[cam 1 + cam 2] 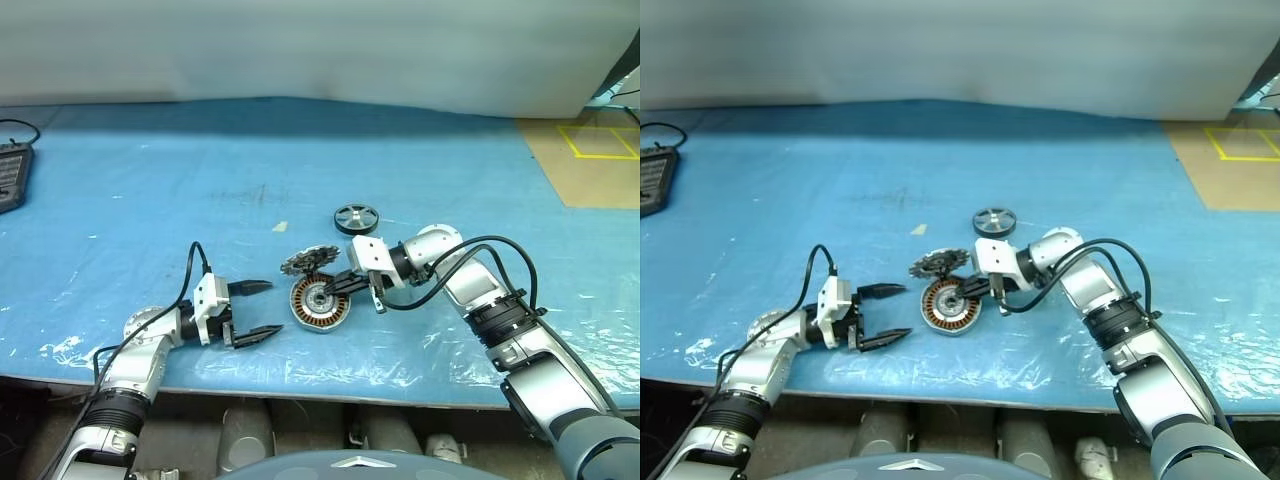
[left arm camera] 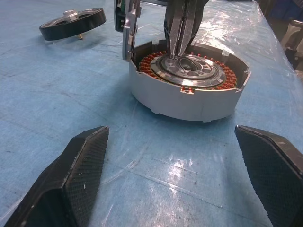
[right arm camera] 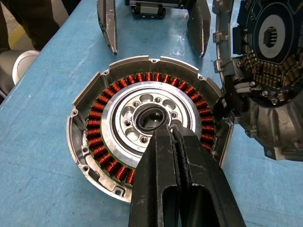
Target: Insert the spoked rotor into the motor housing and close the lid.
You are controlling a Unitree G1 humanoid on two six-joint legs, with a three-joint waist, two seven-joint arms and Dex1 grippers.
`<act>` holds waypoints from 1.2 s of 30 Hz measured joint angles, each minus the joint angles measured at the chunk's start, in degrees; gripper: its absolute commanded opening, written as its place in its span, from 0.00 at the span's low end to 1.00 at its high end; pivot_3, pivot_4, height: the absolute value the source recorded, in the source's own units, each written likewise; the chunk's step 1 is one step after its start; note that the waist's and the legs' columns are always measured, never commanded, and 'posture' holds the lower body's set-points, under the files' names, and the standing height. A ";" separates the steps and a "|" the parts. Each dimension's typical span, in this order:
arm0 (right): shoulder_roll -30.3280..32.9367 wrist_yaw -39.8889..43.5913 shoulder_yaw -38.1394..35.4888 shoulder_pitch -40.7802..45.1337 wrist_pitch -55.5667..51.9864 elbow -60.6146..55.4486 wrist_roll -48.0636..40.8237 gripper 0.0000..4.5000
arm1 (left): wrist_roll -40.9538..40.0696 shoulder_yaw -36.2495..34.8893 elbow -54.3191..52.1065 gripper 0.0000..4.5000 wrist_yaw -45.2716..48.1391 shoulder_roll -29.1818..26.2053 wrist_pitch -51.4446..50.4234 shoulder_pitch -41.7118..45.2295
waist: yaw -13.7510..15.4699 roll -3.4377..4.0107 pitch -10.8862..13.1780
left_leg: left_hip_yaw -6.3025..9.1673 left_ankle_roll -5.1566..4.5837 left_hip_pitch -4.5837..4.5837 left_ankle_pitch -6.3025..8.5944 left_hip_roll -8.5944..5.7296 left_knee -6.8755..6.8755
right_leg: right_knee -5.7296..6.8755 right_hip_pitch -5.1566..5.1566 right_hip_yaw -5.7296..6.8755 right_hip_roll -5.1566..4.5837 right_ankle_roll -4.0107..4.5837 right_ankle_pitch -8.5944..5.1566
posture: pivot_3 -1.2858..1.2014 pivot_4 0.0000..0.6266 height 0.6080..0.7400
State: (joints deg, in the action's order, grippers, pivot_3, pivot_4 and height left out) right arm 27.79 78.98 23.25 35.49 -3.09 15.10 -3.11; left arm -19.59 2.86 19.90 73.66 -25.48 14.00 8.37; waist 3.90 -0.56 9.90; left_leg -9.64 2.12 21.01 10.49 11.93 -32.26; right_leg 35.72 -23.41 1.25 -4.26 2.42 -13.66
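Two grippers near motor housing (image 1: 320, 304) on blue table (image 1: 150, 190).
Right gripper (image 3: 166, 128) clenched empty, tips over housing hub; left gripper (image 1: 262, 308) spread wide just beside; spoked rotor (image 1: 356, 217) apart behind.

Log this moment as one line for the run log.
right gripper shut, tips at motor housing hub | left gripper open beside | spoked rotor on table | lid open
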 measured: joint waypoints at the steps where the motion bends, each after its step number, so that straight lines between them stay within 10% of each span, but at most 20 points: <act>1: 0.03 0.47 -0.06 0.00 -0.84 -0.17 -0.36 0.01 | 0.06 0.00 0.00 1.00 -0.01 0.00 0.00 0.00 | 0.00 0.00 0.00 | 0.00 0.00 0.00 0.00 0.00 0.00 | 0.00 0.00 0.00 0.00 0.00 0.00 | 0.52 0.24 1.00; 36: 1.67 3.25 0.21 -0.56 -0.58 -1.27 -1.33 0.01 | 0.67 0.01 0.12 1.00 -0.15 0.63 -0.06 0.68 | 0.05 0.00 0.00 | 0.00 -0.01 0.02 0.00 0.00 -0.02 | 0.01 0.00 0.00 0.00 0.00 0.00 | 0.52 0.24 1.00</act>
State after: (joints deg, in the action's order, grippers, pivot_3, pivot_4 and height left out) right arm 29.46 82.23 23.46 34.93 -3.67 13.83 -4.44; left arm -18.92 2.87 20.02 73.51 -24.85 13.94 9.05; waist 3.95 -0.56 9.90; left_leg -9.64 2.11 21.03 10.48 11.93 -32.29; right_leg 35.73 -23.41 1.25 -4.27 2.43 -13.66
